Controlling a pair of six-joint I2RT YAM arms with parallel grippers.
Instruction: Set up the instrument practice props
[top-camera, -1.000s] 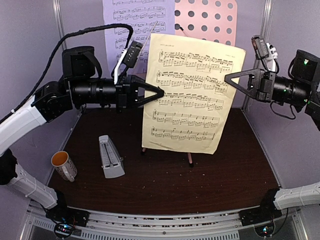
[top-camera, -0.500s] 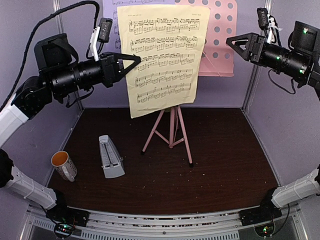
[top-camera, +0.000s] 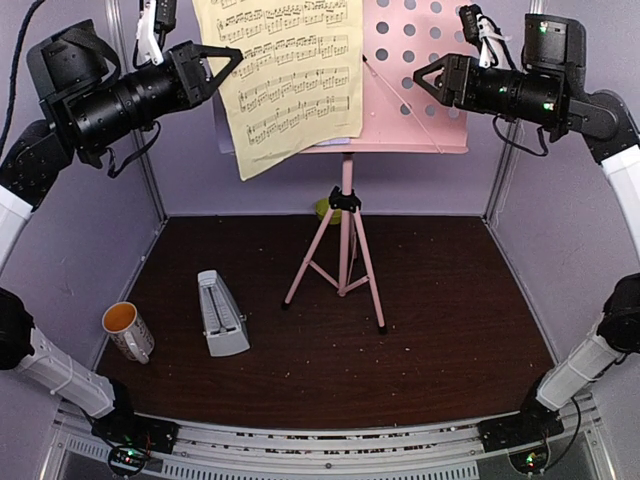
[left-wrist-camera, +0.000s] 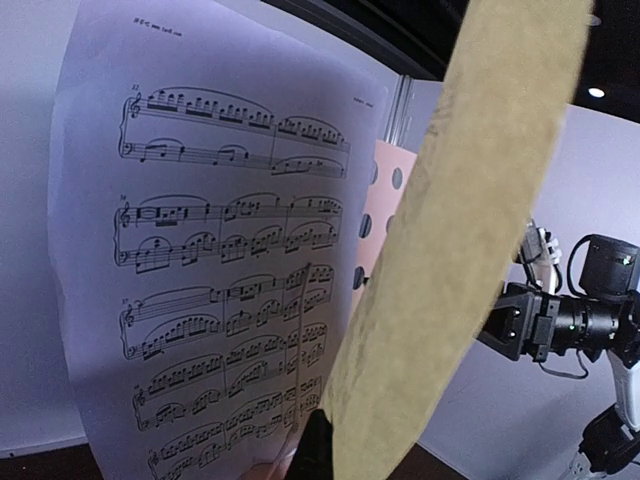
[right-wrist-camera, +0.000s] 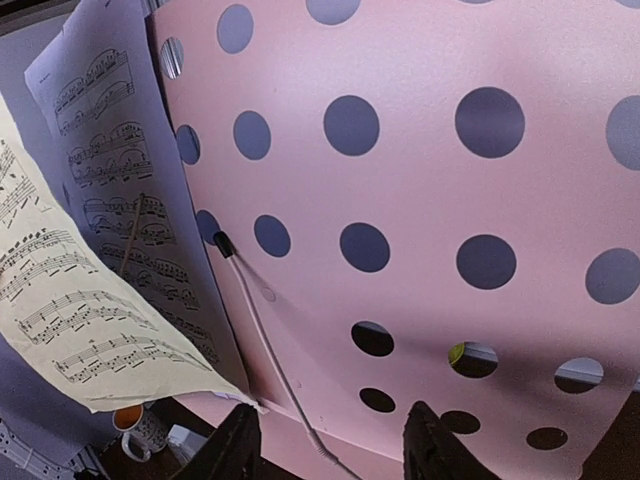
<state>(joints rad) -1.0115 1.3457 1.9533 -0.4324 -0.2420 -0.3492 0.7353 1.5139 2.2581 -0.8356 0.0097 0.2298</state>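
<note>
White mug (top-camera: 128, 330), orange inside, noted at 8 o'clock on the dark desk (top-camera: 450, 320), close to the left wall. Found the small grey metronome (top-camera: 222, 315) just right of it, not touching, also toward 8 o'clock, narrow end pointing to the back.

Higher up, at 10 o'clock, saw the left end effector (top-camera: 235, 53) clamped shut on the left edge of the pale-yellow page (top-camera: 290, 80), held off the desk and tilted. From the left wrist, saw that page edge-on and blurred, close to the lens, with the lavender page (left-wrist-camera: 200, 260) behind it. From above, found the lavender page almost wholly covered by the yellow one, both over the left part of the pink music stand (top-camera: 345, 250). Could not tell whether the yellow page touched the stand's ledge.

Located the stand at 12 o'clock, tripod feet on the desk, perforated panel (top-camera: 420, 90) facing forward. Glimpsed a lime-green bowl (top-camera: 322, 210) just behind the tripod hub.

At 2 o'clock, found the right end effector (top-camera: 419, 78) open, fingers (right-wrist-camera: 232, 450) apart and empty, close in front of the panel's right half.
</note>
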